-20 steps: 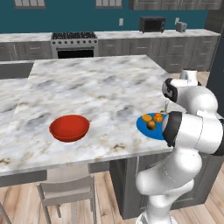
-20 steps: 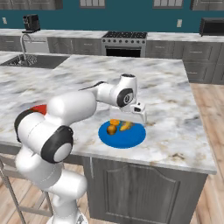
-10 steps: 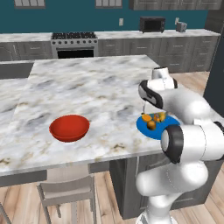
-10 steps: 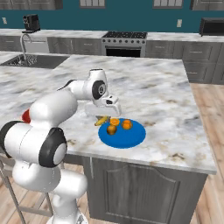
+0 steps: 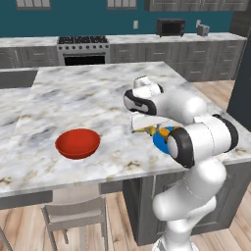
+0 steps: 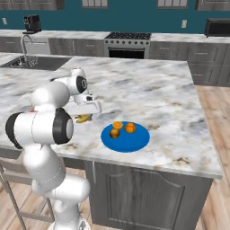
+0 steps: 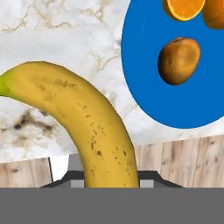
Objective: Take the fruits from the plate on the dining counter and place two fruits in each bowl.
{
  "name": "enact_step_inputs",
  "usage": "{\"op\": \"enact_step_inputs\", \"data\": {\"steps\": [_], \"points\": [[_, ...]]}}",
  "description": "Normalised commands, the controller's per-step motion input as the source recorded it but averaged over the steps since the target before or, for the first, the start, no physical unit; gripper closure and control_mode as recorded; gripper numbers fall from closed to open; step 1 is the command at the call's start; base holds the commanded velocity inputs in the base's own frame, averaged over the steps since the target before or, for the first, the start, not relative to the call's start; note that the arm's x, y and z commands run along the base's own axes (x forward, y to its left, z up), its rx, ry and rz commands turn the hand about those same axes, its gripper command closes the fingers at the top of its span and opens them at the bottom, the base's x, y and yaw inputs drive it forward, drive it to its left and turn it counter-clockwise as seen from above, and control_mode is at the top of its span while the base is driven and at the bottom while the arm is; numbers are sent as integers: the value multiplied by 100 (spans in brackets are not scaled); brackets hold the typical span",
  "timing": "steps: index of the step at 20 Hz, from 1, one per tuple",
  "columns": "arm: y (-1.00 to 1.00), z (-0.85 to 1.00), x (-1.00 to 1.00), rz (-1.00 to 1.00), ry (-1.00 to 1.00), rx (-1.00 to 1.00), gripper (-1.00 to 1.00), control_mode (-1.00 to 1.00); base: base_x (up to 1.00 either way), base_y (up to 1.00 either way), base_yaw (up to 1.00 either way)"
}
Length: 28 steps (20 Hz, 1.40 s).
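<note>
Marble runs grey-veined across the dining counter [image 5: 88, 98], with the stove wall behind it and a wooden floor below. We find the gripper [image 6: 84, 117] clenched on the banana [image 7: 83, 122], carried just above the counter between the blue plate [image 6: 134, 141] and the red bowl [image 5: 77, 143]. In the hand view the banana rises from the bottom edge and curves up and to the left, well clear of the plate rim. The fingertips are hidden behind the fruit, so we judge the grip from the way the fruit hangs with the hand rather than from sight of the pads.

Three fruits are left on the plate: two orange ones [image 6: 130, 127] and a brownish-orange one [image 6: 115, 133], close together near its middle. The red bowl stands empty, well apart from the plate along the near edge of the counter. We could not place the cream bowl from these views.

Our judgement is that the step in hand is the carry to the red bowl. To do it well, we would keep the banana level and high enough to pass over the bowl's rim, bring the hand over the bowl's middle, lower until the fruit is inside the wall, and only then let go. A long, curved fruit held near one end may swing or tip out if dropped at the rim.
</note>
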Motion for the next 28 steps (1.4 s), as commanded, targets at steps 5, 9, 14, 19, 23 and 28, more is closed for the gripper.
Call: {"op": "enact_step_inputs", "data": {"steps": [5,9,14,19,23,28], "points": [[100,-33,44,10,5,10,100,-100,0,0,0],[100,-44,34,18,-13,20,100,-100,0,0,0],[100,-8,34,9,-37,25,100,-100,0,0,0],[86,-2,40,1,-7,7,100,-100,0,0,0],[54,-9,36,0,16,0,100,-100,0,0,0],[48,-11,28,0,7,0,100,-100,0,0,0]]}}
